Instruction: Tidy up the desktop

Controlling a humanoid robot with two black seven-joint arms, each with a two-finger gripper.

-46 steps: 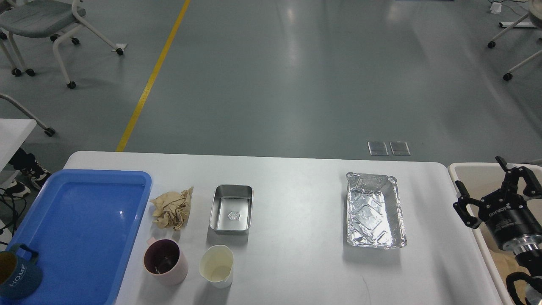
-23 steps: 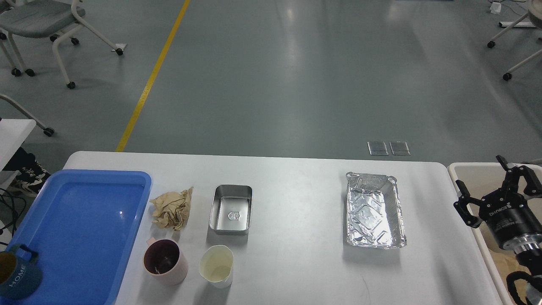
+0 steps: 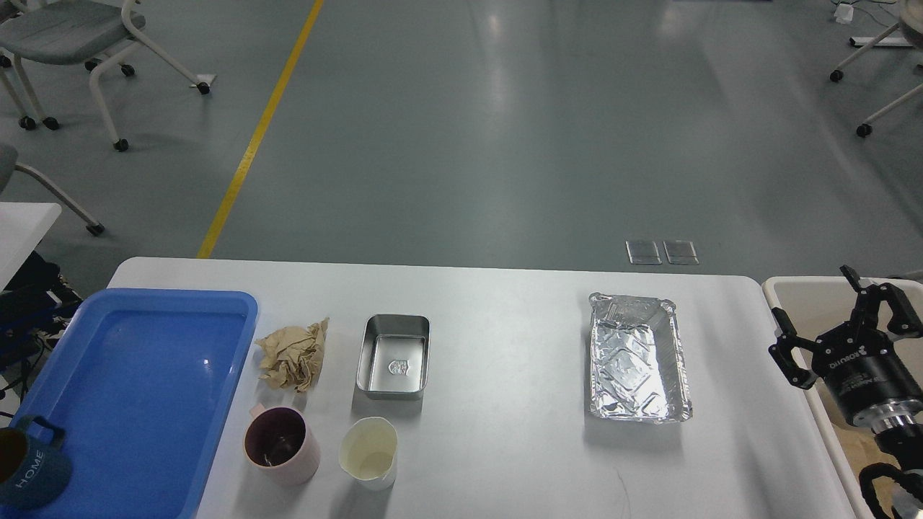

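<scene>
- White and slightly glossy, the worktop (image 3: 497, 310) fills the lower half of the head view; it is a large rectangle with rounded corners and reflects the overhead light.
- Task progress, as a judgement: early. Only one item, a dark blue mug (image 3: 29, 465) marked "HOME", stands in the blue tray (image 3: 144, 375) at the left end of the worktop.
- Remaining on the bare surface, left group: a crumpled brown paper (image 3: 292, 355) just beside the tray, a steel container (image 3: 394, 357) to its right, a pink mug (image 3: 280, 445) and a cream cup (image 3: 369, 453) nearer the front edge.
- Remaining, right group: a foil tray (image 3: 637, 358), empty and wrinkled, well apart from the left group.
- The pink mug appears to hold a dark residue; the cream cup appears empty.
- A beige bin (image 3: 800, 303) adjoins the right end of the worktop. It is a likely destination for the paper and the foil tray, though this cannot be confirmed.
- The right gripper (image 3: 836, 331) hovers over the bin, clear of the worktop; its fingers are released and spread, grasping nothing.
- The left gripper is not in view; the state of its fingers cannot be told.
- The surface shows no visible spills; a faint thin mark lies near the front right edge.
</scene>
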